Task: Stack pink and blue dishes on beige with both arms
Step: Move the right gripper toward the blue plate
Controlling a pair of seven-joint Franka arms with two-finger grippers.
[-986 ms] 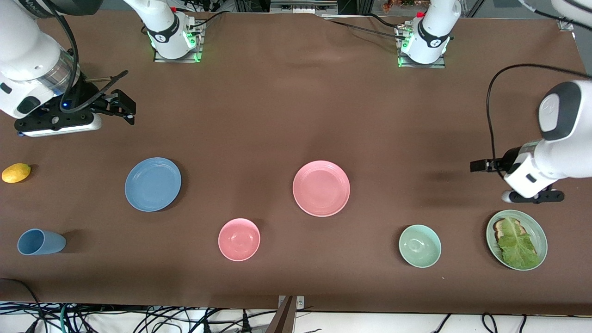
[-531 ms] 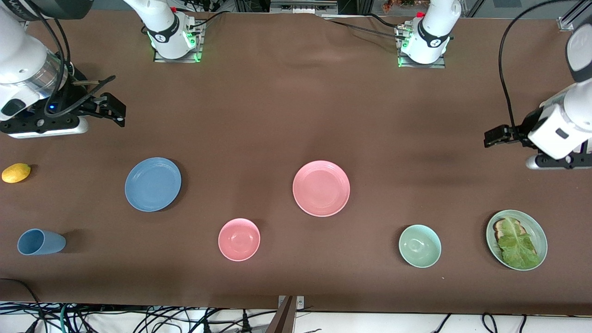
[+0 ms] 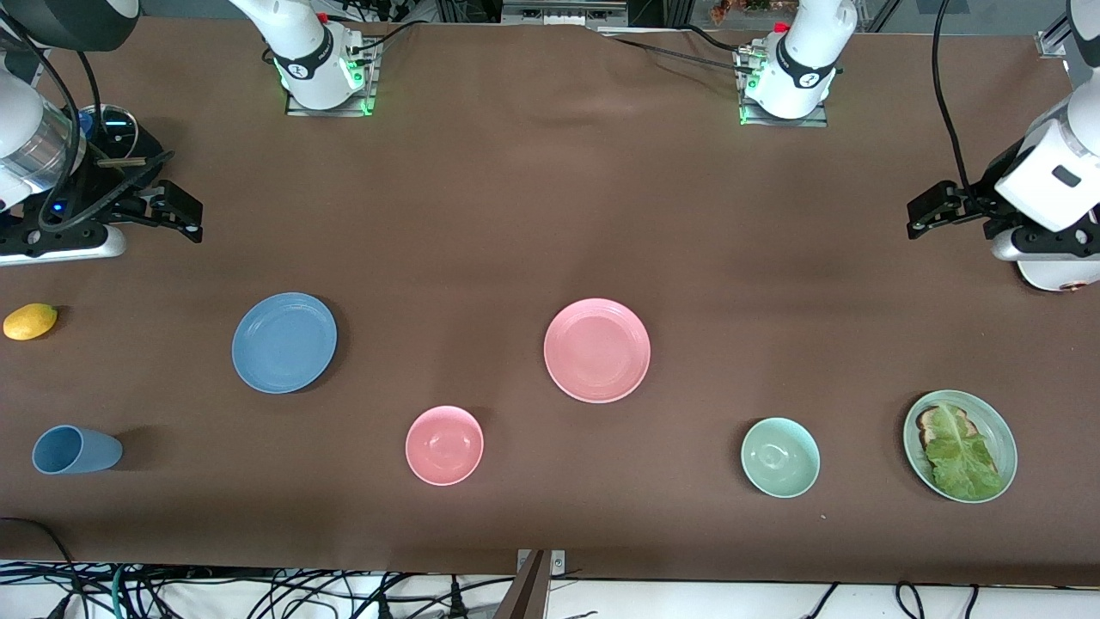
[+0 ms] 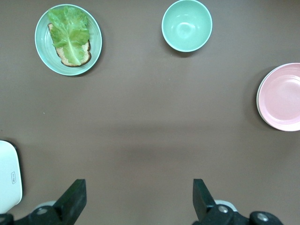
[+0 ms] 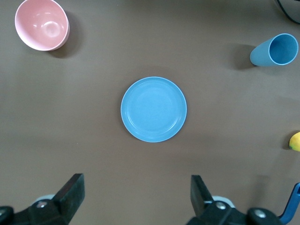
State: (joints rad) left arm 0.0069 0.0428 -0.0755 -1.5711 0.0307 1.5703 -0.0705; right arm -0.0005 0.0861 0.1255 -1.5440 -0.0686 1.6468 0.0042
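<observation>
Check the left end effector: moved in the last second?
Yes. The left end effector has risen higher toward the bases' edge of the table; its fingers are open.

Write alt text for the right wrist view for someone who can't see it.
A blue plate lies flat on a brown table in the middle of the picture, with the right claw open and empty above the table. Spread around it are a pink bowl, a blue cup on its side and part of a lemon.

Front camera high, facing robots; wrist cameras look straight down.
</observation>
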